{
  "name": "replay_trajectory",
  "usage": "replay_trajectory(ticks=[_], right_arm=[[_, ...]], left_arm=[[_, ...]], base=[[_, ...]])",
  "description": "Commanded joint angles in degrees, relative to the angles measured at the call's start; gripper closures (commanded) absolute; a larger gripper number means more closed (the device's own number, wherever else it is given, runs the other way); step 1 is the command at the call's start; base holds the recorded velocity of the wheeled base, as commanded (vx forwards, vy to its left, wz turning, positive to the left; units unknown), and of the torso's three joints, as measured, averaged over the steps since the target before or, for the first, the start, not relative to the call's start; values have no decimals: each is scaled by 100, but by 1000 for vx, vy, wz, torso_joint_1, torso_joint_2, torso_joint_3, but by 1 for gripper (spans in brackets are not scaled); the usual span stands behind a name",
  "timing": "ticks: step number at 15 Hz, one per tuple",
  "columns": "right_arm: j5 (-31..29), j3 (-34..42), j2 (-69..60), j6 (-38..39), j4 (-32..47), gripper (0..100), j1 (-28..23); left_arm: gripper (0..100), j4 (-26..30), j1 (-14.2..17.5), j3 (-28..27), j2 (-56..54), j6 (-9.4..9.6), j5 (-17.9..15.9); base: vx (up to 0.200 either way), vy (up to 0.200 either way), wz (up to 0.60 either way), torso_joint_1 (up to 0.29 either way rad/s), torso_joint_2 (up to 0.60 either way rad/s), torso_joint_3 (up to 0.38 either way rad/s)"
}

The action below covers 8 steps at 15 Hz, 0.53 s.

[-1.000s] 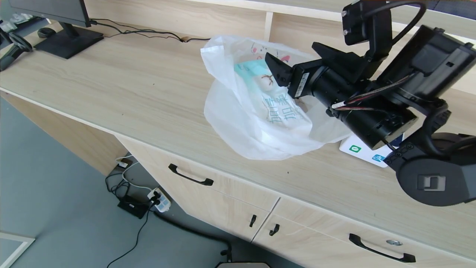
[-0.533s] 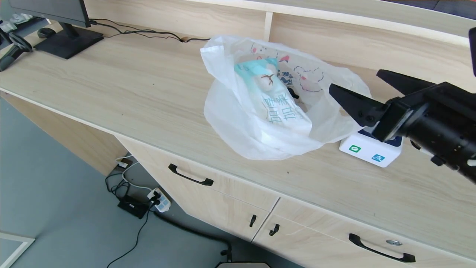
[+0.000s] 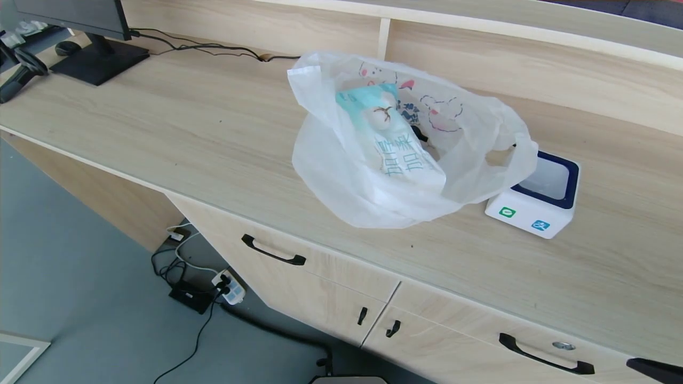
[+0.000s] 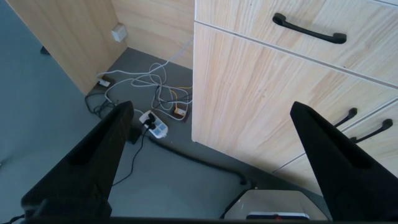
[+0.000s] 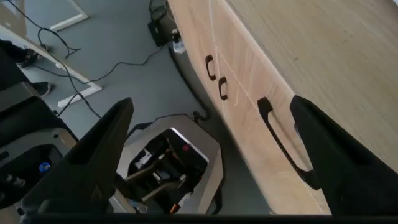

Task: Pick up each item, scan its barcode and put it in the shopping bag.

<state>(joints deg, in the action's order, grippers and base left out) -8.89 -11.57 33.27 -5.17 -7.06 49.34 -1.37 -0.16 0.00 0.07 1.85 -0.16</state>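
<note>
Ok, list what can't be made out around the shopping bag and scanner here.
Head view: shopping bag folds hide the packet's lower end and any barcode.
Head view: dark thing beside the packet, too covered to identify.
Head view: bag handle overlaps the scanner's window edge.
Head view: monitor cut off by the top edge.

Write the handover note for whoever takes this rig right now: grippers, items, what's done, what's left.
Left gripper: open, empty, low in front of the cabinet drawers.
Right gripper: open, empty, low beside the counter front.
Shopping bag: open on the counter, beside the barcode scanner.
Done: a teal-and-white packet lies inside the bag.
Left: whether more items wait cannot be told from here; check before closing out.
</note>
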Motion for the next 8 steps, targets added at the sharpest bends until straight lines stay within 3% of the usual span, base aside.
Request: replay_trajectory(ticks=[1, 8], right_arm=[[10, 76, -919, 280, 442, 0, -1339], [27, -56, -1613, 429, 970, 0, -4828]], left_arm=[[0, -4, -2, 0, 1, -1, -2], [0, -4, -2, 0, 1, -1, -2]], base=[[0, 0, 0, 0, 0, 0], [0, 0, 0, 0, 0, 0]])
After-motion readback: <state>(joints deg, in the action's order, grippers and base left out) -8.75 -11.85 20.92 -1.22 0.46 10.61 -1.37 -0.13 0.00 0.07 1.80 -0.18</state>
